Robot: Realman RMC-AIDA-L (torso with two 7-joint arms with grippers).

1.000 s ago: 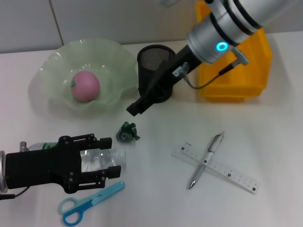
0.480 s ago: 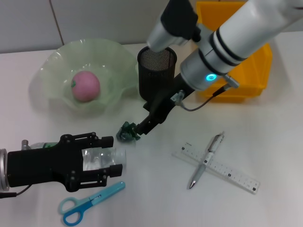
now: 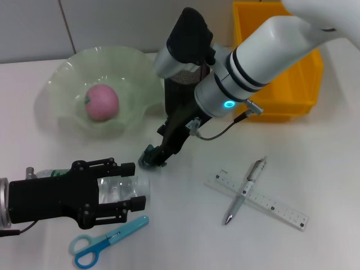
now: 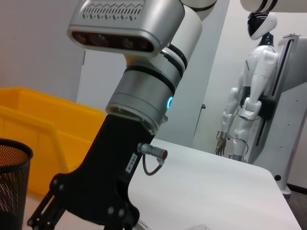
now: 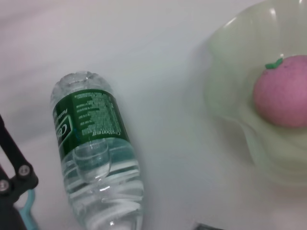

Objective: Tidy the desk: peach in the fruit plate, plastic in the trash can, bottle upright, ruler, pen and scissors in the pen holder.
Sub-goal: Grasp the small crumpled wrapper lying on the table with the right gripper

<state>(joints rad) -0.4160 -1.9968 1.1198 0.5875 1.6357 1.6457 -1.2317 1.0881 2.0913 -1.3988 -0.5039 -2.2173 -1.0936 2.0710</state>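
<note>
A clear bottle (image 3: pixel 112 190) with a green label lies on its side at the front left; it also shows in the right wrist view (image 5: pixel 96 158). My left gripper (image 3: pixel 132 187) is open, its fingers above the bottle. My right gripper (image 3: pixel 156 157) is open, down at the crumpled green plastic (image 3: pixel 147 162). The pink peach (image 3: pixel 102 102) lies in the green fruit plate (image 3: pixel 62 79). Blue scissors (image 3: pixel 107 241) lie in front of the bottle. A silver pen (image 3: pixel 246 188) lies across the clear ruler (image 3: pixel 275 209) at the front right. The black mesh pen holder (image 3: pixel 173 101) is partly hidden by the right arm.
A yellow bin (image 3: pixel 281 107) stands at the back right, behind the right arm. The plate and holder stand close behind the plastic. The left wrist view shows the right gripper's body (image 4: pixel 96 191) close by, the holder (image 4: pixel 9 182) and the bin (image 4: pixel 43 124).
My right arm has swung down and to the left, from in front of the pen holder to the green plastic. The left gripper and the bottle have hardly moved.
</note>
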